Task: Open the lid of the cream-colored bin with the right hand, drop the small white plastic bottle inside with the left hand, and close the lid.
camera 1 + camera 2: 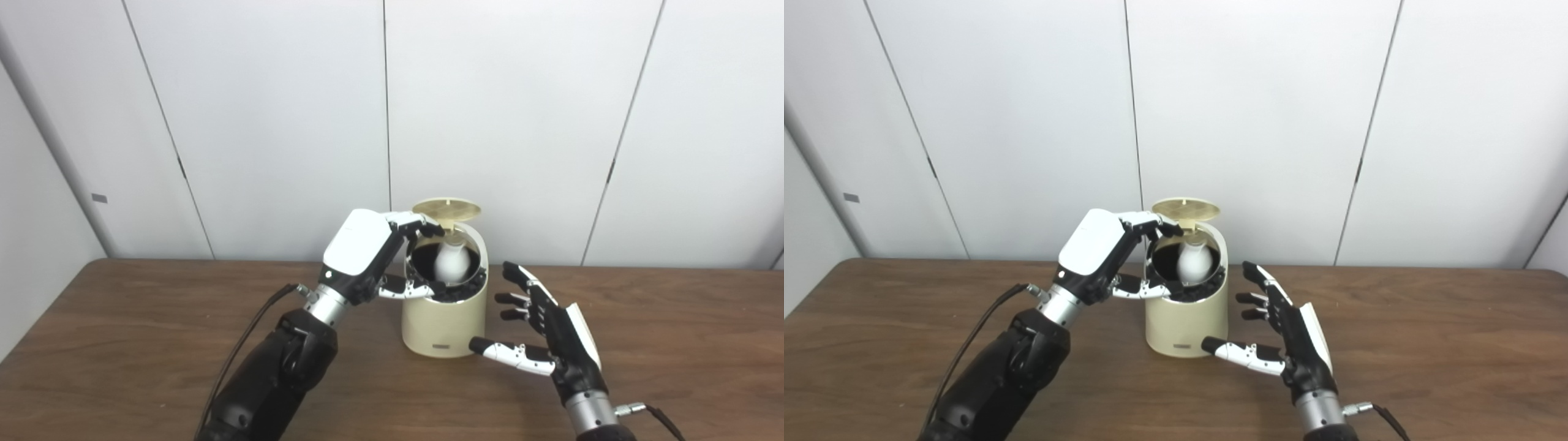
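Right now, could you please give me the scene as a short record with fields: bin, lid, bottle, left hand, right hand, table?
bin: cream-colored bin, upright on the table
lid: lid raised, mouth open
bottle: small white bottle inside the bin's mouth, free of the fingers as far as can be seen
left hand: left hand at the bin's rim, fingers spread around the opening, holding nothing
right hand: right hand open beside the bin, not touching it
table: brown wooden table

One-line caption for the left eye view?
Left hand at the open bin, bottle in its mouth; right hand open beside it.
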Controlling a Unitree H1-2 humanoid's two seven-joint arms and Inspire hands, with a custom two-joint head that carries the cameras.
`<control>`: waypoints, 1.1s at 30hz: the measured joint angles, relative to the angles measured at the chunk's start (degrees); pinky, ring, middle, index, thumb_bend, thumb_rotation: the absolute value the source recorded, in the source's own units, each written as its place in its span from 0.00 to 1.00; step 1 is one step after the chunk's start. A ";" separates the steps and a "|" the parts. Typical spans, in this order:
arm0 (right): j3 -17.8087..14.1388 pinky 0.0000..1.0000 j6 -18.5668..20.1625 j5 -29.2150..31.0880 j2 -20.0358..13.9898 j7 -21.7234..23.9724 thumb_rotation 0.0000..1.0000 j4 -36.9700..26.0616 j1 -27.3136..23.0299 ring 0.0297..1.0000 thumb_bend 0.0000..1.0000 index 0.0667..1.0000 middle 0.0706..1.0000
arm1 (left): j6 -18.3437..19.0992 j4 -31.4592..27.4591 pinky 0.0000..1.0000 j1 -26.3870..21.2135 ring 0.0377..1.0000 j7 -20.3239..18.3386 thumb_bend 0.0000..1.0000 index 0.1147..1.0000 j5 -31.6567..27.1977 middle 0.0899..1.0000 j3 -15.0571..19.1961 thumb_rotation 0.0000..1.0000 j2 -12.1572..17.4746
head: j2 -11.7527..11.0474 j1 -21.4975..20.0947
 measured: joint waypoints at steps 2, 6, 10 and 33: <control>-0.02 0.67 -0.01 0.02 0.02 -0.01 0.30 -0.05 0.00 0.75 0.85 0.88 0.88 | 0.00 0.15 0.48 0.00 0.55 0.78 0.81 0.61 0.49 0.60 -0.08 0.10 -0.12 | 0.09 0.00; -0.02 0.66 -0.03 0.06 0.02 -0.02 0.30 -0.04 0.00 0.75 0.86 0.87 0.88 | -0.05 1.67 0.51 -0.03 0.61 2.20 0.82 0.63 0.88 0.67 -0.19 0.12 -0.30 | 0.17 -0.18; -0.01 0.64 -0.03 0.07 0.06 -0.02 0.29 -0.05 0.00 0.75 0.86 0.87 0.88 | -0.04 2.03 0.53 -0.02 0.62 2.39 0.83 0.65 0.85 0.70 -0.24 0.15 -0.35 | 0.17 -0.18; -0.32 0.65 -0.04 0.22 -0.23 -0.01 0.29 -0.14 0.08 0.74 0.84 0.87 0.88 | -4.57 -11.18 0.53 9.34 0.63 -3.15 0.63 0.62 -30.58 0.66 6.65 0.00 0.82 | -0.44 0.79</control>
